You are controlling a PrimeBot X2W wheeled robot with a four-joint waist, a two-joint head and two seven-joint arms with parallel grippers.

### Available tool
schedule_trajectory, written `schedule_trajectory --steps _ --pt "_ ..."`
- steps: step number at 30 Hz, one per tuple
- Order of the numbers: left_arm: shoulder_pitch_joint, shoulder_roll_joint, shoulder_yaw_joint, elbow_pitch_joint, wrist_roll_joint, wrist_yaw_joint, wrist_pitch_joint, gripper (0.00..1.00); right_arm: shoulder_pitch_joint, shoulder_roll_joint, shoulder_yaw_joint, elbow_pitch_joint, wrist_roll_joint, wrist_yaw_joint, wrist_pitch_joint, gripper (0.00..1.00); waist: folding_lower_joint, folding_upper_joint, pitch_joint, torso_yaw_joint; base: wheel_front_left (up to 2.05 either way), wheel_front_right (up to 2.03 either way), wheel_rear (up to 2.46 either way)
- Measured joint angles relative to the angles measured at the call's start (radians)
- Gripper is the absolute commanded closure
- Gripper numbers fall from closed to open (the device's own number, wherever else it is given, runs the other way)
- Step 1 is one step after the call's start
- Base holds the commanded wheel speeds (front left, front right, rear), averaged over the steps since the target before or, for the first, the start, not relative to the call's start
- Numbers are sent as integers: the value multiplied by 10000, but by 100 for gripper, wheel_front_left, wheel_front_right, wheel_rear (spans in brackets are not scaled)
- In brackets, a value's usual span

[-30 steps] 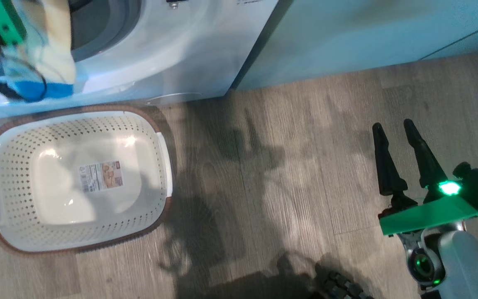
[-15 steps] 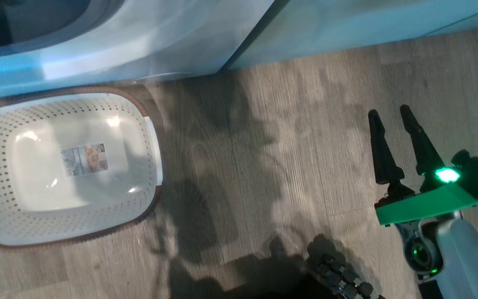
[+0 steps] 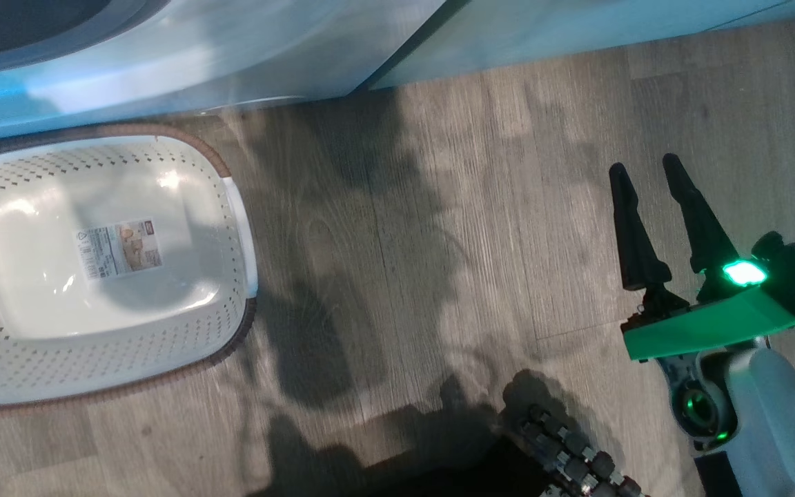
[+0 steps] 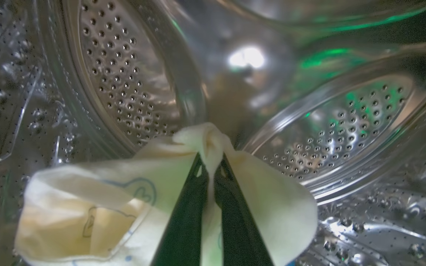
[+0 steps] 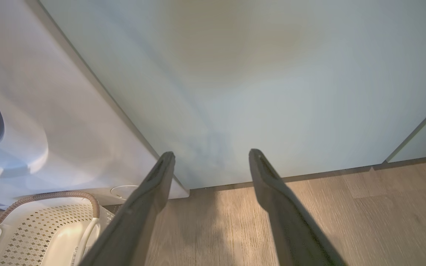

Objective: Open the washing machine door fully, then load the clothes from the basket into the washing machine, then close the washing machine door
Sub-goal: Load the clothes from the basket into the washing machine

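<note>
Change since earlier: the head camera has swung, so the basket [image 3: 197,324] is framed further left. The garment, seen a second ago in front of the opening, is now carried inside the drum [image 4: 124,74].
Left gripper [image 4: 211,162]: clamped narrow on a bunched fold of the clothes [image 4: 105,192], with pale yellow cloth draped to both sides of the fingers.
Clothes location: held aloft within the perforated steel drum of the washing machine [image 3: 197,62], not yet laid down.
Right gripper [image 3: 644,166]: spread wide with nothing held, parked over the floor [image 3: 439,241] well apart from the basket and pointed at the pale green cabinet [image 5: 253,74].
Basket: its bottom label is laid bare, so the last garment is judged to be in hand.
Risk one: cloth could be dragged back out if the arm is withdrawn before a full release, since fabric is wedged between the fingers.
Risk two: a trailing edge could be left across the opening and pinched when the machine is shut.
Risk three: the drum wall could be struck if the fingers are pushed deeper.
</note>
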Motion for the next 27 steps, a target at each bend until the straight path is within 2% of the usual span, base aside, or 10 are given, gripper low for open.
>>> schedule_trajectory --steps 5,10,11,12,13,14,16,17,21,27 --pt "-23 -13 217 -740 58 -12 -42 100 -25 0 -2 -8 0 0 0 0 0 0 112 31 0 0 0" --pt "90 -48 307 -288 73 6 -42 100 -112 0 -6 -4 -2 0 0 0 -2 0 115 63 0 0 0" --pt "135 -56 301 -52 100 58 -42 88 -165 0 -6 -2 -2 0 0 0 -2 0 105 67 0 0 0" --pt "189 -58 282 222 159 90 -42 65 -210 0 -6 -4 -2 0 0 0 -2 0 90 69 0 0 0" --pt "226 -58 240 508 209 92 -38 54 -224 0 -6 -4 0 0 0 0 -2 0 74 70 0 0 0" --pt "238 -63 221 769 236 92 -21 54 -219 0 -6 0 -2 0 0 0 -2 0 57 72 0 0 0" --pt "237 -69 119 1164 249 92 63 16 -216 0 -10 6 -2 0 0 0 -2 0 14 80 0 0 0" --pt "207 -73 -10 1446 249 90 163 0 -215 0 -13 15 -2 0 0 0 -2 0 -37 83 0 0 0" --pt "206 -75 -290 2180 424 73 476 0 -199 0 -82 31 -6 0 0 0 -2 0 -254 88 0 0 0" --pt "245 -113 -464 2481 497 -136 512 0 -168 0 -224 82 -79 0 0 0 -2 0 -600 136 0 0 0"
